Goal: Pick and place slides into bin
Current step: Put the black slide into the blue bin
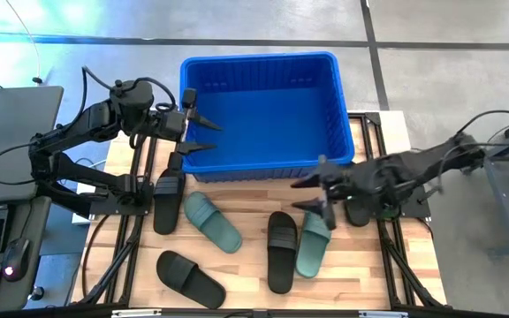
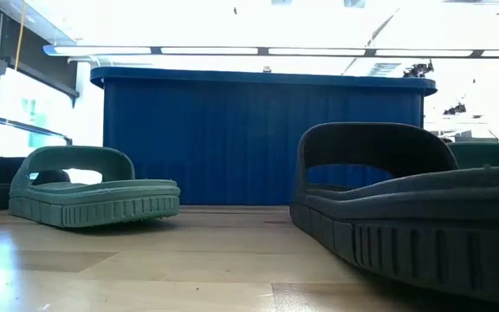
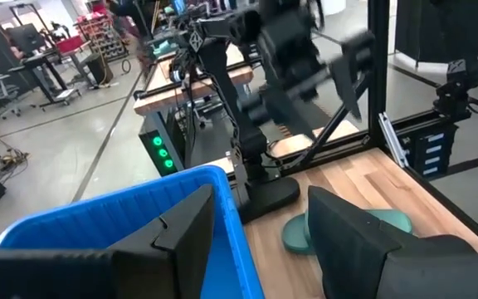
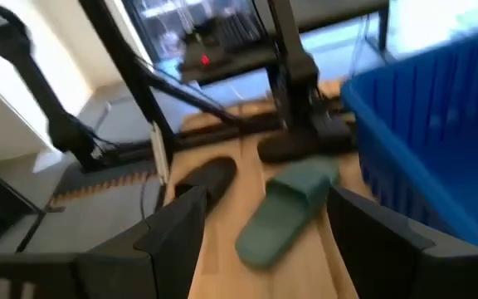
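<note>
The blue bin (image 1: 263,115) stands at the table's far middle; no slide shows inside it. Several slides lie flat on their soles on the table in front of it: black ones (image 1: 166,201), (image 1: 281,249), (image 1: 188,276), (image 1: 358,210) and sage green ones (image 1: 212,221), (image 1: 312,243). My left gripper (image 1: 200,134) is open and empty, held over the bin's left rim (image 3: 222,178). My right gripper (image 1: 309,195) is open and empty, held above the table just off the bin's near right corner, over the right green slide's far end.
The right wrist view shows the left green slide (image 4: 293,208), a black slide (image 4: 210,178) and the bin wall (image 4: 438,141). The low view shows a green slide (image 2: 93,186) and a black slide (image 2: 405,208) before the bin (image 2: 262,139). Arm bases and frame rails flank the table.
</note>
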Available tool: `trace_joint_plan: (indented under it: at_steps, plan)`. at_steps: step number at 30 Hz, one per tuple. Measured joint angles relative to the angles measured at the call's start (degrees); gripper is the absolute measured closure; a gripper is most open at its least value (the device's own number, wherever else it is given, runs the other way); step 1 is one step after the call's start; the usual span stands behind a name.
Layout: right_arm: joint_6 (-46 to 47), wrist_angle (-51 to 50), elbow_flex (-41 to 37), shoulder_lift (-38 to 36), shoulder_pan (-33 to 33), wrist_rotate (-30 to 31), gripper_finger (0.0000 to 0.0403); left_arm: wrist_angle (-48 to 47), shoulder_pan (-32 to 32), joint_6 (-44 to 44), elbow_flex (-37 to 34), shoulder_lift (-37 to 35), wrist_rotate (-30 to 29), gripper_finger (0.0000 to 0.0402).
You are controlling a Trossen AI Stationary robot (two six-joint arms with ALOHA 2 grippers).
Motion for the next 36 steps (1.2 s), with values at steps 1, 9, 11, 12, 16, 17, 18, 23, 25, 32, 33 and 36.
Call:
trace_joint_plan:
  at_steps: [1, 9, 11, 12, 16, 17, 18, 23, 25, 32, 33, 36]
  plan:
    - [1.22, 0.30, -0.65, 0.74, -0.02, -0.12, 0.0160, -0.18, 0.00, 0.02, 0.00, 0.00, -0.02, 0.0222]
    - [11.99, -8.56, -2.43, 6.30, -0.07, -4.80, 0.0160, -1.67, 0.00, 0.00, -0.02, 0.00, -0.02, 0.0222]
    - [16.66, -10.23, -2.45, 7.69, -0.07, -7.19, 0.0160, -2.33, 0.00, 0.02, -0.02, 0.00, -0.02, 0.0222]
    - [18.86, -10.51, -2.45, 8.44, -0.07, -8.42, 0.0160, -2.61, 0.00, 0.00, -0.02, 0.00, -0.02, 0.0222]
    - [23.50, -12.73, -2.45, 11.16, 0.04, -16.26, 0.0160, -3.04, 0.00, 0.00, -0.02, 0.00, -0.03, 0.0222]
    - [23.41, -13.72, -2.44, 11.96, 0.07, -18.67, 0.0160, -3.27, 0.00, 0.00, -0.02, 0.00, -0.03, 0.0222]
    - [23.35, -14.91, -2.44, 12.76, 0.08, -21.10, 0.0160, -3.63, 0.00, 0.00, -0.02, 0.00, -0.03, 0.0222]
    - [28.82, -27.87, -2.43, 16.29, 0.64, -29.47, 0.0160, -6.07, 0.00, 0.00, -0.02, 0.00, -0.03, 0.0222]
    - [31.64, -37.48, -2.43, 17.54, 1.43, -29.20, 0.0160, -7.25, 0.00, 0.00, -0.02, 0.00, -0.04, 0.0222]
    - [36.87, -68.63, -2.55, 19.71, 3.84, -17.74, 0.0160, -9.47, 0.00, 0.48, -0.02, 0.00, -0.14, 0.0222]
    - [37.05, -68.11, -2.89, 19.47, 4.14, -13.55, 0.0160, -9.72, 0.00, 0.48, -0.02, 0.00, -0.15, 0.0222]
    - [37.34, -65.13, -3.85, 18.75, 5.07, -1.45, 0.0160, -9.99, 0.00, 0.52, -0.02, 0.12, -0.41, 0.0222]
